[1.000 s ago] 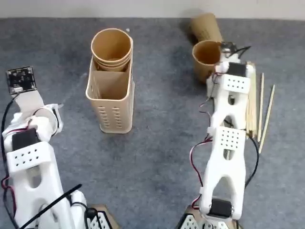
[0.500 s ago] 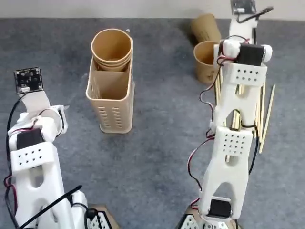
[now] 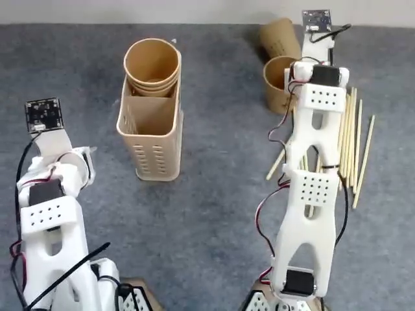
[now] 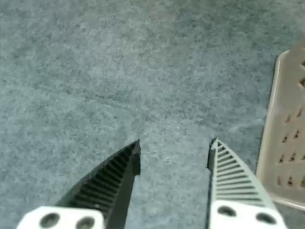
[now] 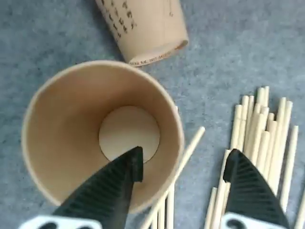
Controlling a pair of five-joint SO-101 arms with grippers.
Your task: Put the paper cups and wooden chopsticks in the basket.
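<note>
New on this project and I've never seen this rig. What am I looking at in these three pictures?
Two white robot arms sit side by side on a grey carpeted table. One picture looks down from a fixed overhead camera; the other two come from cameras on each arm's wrist. On the table: a beige slotted plastic basket with stacked brown paper cups in one compartment, an upright brown paper cup, another cup lying on its side, and loose wooden chopsticks. The left gripper is open over bare carpet, beside the basket. The right gripper is open, straddling the upright cup's rim. Neither holds anything.
</note>
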